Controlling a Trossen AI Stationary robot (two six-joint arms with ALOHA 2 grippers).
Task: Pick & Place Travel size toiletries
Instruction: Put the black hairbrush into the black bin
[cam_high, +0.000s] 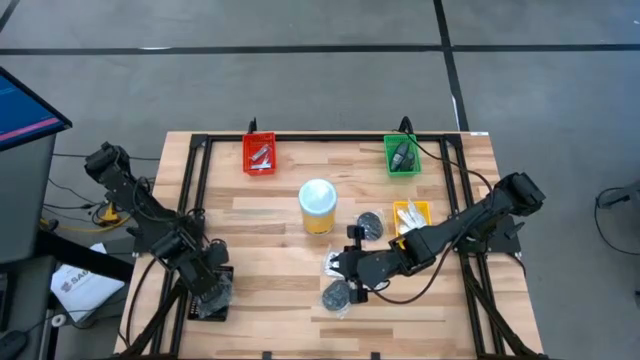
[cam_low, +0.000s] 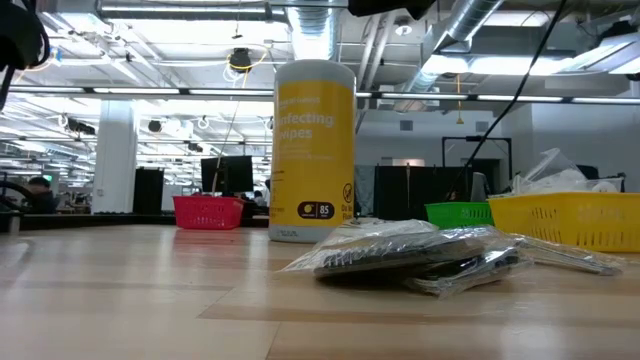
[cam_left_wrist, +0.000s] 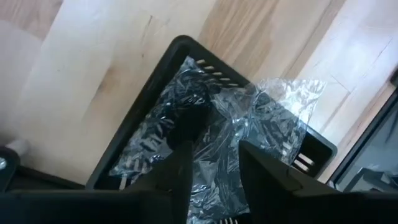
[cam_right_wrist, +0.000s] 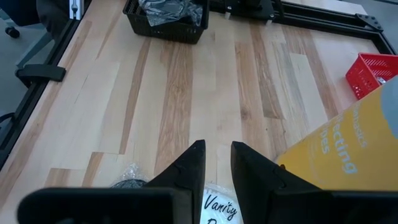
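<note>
The left gripper (cam_left_wrist: 214, 165) hangs over the black plastic tray (cam_high: 212, 300) at the table's near left corner, its two dark fingers (cam_left_wrist: 180, 168) parted a little and closed on nothing. Just beneath them in the tray lies a dark round bundle in a crinkled clear bag (cam_left_wrist: 186, 121), part of the bag spilling over the tray's rim.

The right gripper (cam_right_wrist: 217, 165) is well above the middle of the light wooden table (cam_high: 270, 250). Its fingers stand a narrow gap apart above a white sachet with black script (cam_right_wrist: 217, 208); they do not grip it. A second bagged dark bundle (cam_high: 337, 293) lies just beside the gripper on the near side, another (cam_high: 372, 224) a little farther back, next to the yellow mesh tray (cam_high: 412, 213), which holds white sachets.

The tall yellow wipes tub with a white lid (cam_high: 317, 206) stands upright near the table's centre. At the far edge, the red mesh tray (cam_high: 259, 154) holds silvery bits and the green mesh tray (cam_high: 402, 156) holds a small dark item. In the low view, bagged bundles (cam_low: 420, 255) lie flat in front of the tub.
</note>
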